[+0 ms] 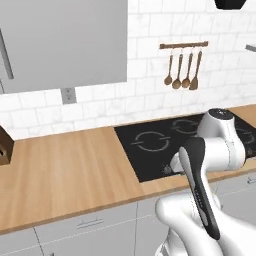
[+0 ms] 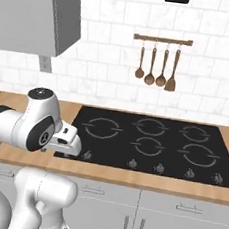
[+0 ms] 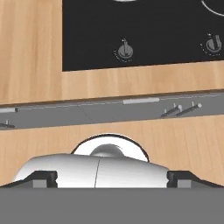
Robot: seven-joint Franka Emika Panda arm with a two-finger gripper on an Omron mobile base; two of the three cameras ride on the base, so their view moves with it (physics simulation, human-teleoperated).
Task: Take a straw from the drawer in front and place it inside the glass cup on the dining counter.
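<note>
My gripper (image 3: 113, 179) points straight down and is open, its dark fingertips (image 3: 43, 179) spread wide with nothing between them. The hand (image 1: 173, 164) hangs over the front edge of the wooden worktop, by the left front corner of the black cooktop (image 2: 148, 140). Below it runs a row of grey fronts (image 3: 109, 111) with bar handles, all shut. I cannot tell which of them is the drawer. The straw is hidden. The glass cup and the dining counter are out of view.
The wooden worktop (image 1: 60, 170) stretches left of the cooktop. Cooktop knobs (image 3: 124, 49) sit near its front edge. Wooden utensils (image 2: 157, 66) hang on the tiled wall. A grey wall cabinet (image 1: 60, 40) hangs upper left, and a brown block (image 1: 4, 147) stands at the far left.
</note>
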